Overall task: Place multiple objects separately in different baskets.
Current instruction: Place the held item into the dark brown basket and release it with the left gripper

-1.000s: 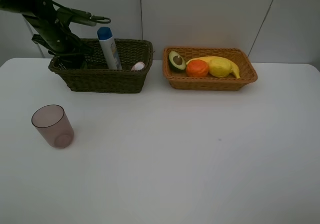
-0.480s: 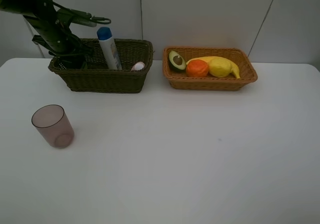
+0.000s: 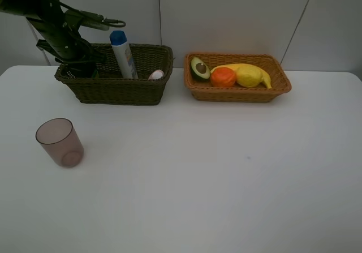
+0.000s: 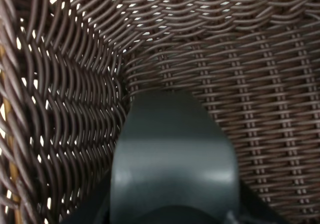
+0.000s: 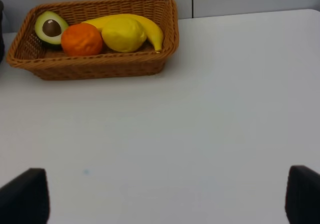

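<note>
Far left on the counter (image 3: 226, 168): translucent mauve cup (image 3: 59, 142), upright, outside both baskets, well apart from either arm. Last of the task's things not yet put away, by the look of it.

Next along, left gripper (image 3: 78, 66), reaching down into the far-left end of the dark olive-brown basket (image 3: 121, 91). Compared with a second ago, sits just where it was; no shift. In the left wrist view, dark green square bottle (image 4: 172, 174) directly ahead of the camera, tucked into the basket's corner against the weave. Fingers still clamped on it there. Reads as the end of a placement: bottle down inside the basket, release about to happen. Worth watching that the bottle stays put as the arm comes away.

Further right in the same basket: white blue-capped bottle (image 3: 123, 55), standing and leaning a little, cap well above the rim; then pink white-capped bottle (image 3: 156, 74), lying low near the right end. Neither moved since a second ago.

Right of that, orange-tan basket (image 3: 237, 93), unchanged, holding avocado half (image 3: 199, 68), orange (image 3: 223, 76), yellow lemon (image 3: 249, 76) and banana (image 3: 264, 78) packed side by side. Fruit sorting looks finished.

Rightmost, right gripper (image 5: 163, 196), seen only in its own wrist view: fingers spread wide, nothing between them, hanging over bare counter well short of the fruit basket. Idle as before.
</note>
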Available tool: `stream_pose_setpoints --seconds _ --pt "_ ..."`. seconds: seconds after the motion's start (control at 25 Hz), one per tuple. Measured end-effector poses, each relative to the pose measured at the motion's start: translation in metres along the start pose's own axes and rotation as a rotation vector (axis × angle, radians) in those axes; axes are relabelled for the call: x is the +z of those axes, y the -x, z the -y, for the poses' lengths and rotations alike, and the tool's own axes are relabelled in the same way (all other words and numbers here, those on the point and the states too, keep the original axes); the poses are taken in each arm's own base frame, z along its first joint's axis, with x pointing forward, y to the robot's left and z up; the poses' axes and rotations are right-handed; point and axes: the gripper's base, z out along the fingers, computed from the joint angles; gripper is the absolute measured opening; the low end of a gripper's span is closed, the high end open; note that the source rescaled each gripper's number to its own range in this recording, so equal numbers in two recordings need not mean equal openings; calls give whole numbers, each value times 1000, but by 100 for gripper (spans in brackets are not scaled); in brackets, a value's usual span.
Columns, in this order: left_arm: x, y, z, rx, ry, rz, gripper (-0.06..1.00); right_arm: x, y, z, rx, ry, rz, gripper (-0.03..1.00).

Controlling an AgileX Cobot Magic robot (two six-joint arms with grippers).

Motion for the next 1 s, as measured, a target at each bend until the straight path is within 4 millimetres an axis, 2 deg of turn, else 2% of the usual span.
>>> stream_pose_setpoints --seconds 0.2,0.4,0.56,1.0 --pt "0 0 1 -12 -7 0 74 0 0 0 0 0 0 100" --pt "0 0 1 -14 -9 0 87 0 0 0 0 0 0 100" --pt "0 0 1 -17 -11 0 91 0 0 0 0 0 0 100" --pt "0 -1 1 -19 -12 -13 92 0 0 0 0 0 0 100"
